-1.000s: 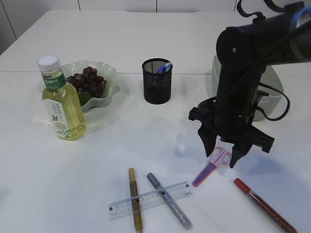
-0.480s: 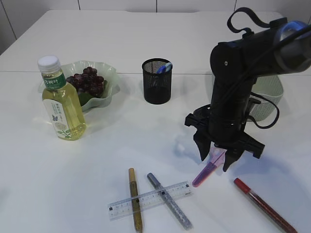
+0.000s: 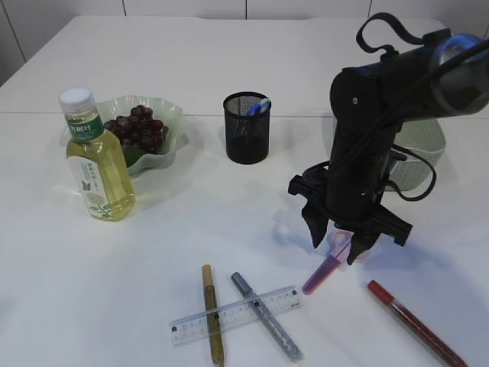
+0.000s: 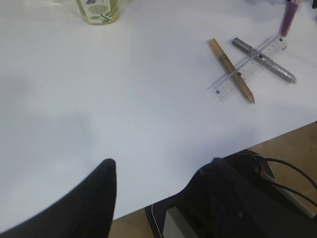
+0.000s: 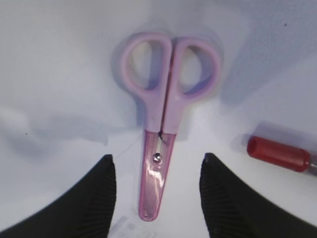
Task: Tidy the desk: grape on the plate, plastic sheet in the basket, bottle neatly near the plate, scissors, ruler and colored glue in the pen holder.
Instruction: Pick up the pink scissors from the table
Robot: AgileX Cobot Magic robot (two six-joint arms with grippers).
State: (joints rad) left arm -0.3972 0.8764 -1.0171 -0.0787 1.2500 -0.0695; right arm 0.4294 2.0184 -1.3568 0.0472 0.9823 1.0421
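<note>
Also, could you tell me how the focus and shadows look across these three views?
Exterior view: sharp and evenly lit, with a soft shadow under the right gripper. Right wrist view: the scissors are crisp, casting a faint double shadow on the table; the fingers are dark. Left wrist view: bright, slightly washed-out; the ruler remains legible.

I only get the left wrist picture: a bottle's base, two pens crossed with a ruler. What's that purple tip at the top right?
Observer: The blade cover of pink scissors, lying flat.
Operator: Is anything holding them?
Observer: No. The right gripper is over them, jaws open on either side.
Operator: Where would they go?
Observer: Into a black mesh pen holder farther back, which already holds something blue.
</note>
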